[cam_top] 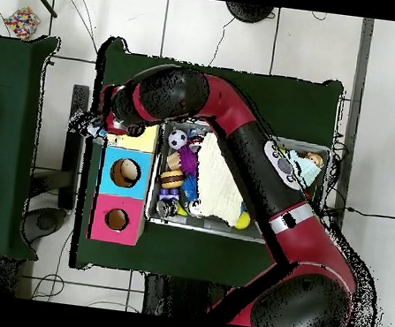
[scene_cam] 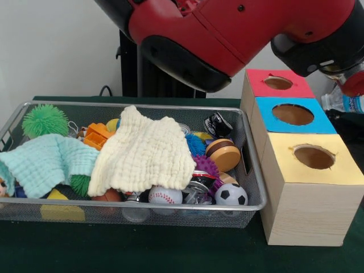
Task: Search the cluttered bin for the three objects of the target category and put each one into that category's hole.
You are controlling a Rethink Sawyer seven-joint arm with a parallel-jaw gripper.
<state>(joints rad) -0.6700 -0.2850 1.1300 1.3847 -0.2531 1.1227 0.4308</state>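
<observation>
The wire bin (scene_cam: 250, 170) on the green counter (scene_cam: 170, 250) holds a baseball (scene_cam: 165, 196), a soccer ball (scene_cam: 231, 195), a wooden yo-yo (scene_cam: 223, 154) and a cream cloth (scene_cam: 145, 153), all beside and below the gripper (cam_top: 94, 125). The red arm (cam_top: 240, 131) arches over the bin, ending over the yellow box hole (scene_cam: 314, 157); whether the gripper is open or closed cannot be told

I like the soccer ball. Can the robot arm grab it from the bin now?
Perhaps, but whether the gripper is open or closed, and so free to grab it now, cannot be told: the soccer ball lies uncovered in the bin corner, clear of the yellow cloth, though neighbouring toys crowd it.
</observation>
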